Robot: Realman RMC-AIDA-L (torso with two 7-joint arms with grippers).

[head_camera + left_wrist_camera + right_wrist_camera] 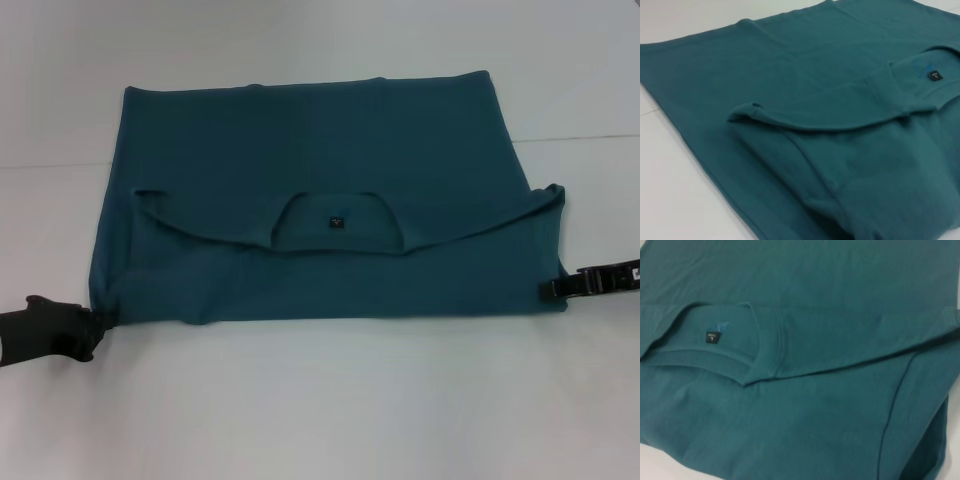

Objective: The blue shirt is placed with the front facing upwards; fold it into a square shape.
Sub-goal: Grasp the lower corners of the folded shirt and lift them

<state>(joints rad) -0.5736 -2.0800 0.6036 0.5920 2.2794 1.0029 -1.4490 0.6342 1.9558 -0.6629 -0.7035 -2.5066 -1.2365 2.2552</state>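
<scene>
The blue shirt point(320, 190) lay across the middle of the white surface point(320, 400), already folded once: its collar point(335, 222) with the small dark neck label point(336, 222) sat at frame centre, facing the lower edge. Its long axis ran left to right, so it read as a wide rectangle, not yet a square. The left claw point(95, 325) sat at the lower left corner of the cloth and seemed to pinch it, though I could not tell for sure. The right claw point(548, 288) touched the lower right edge; how far its fingers were open was unclear, as was any grip. Each arm was nearest its own end, but I could not tell what the next move had to be.
</scene>
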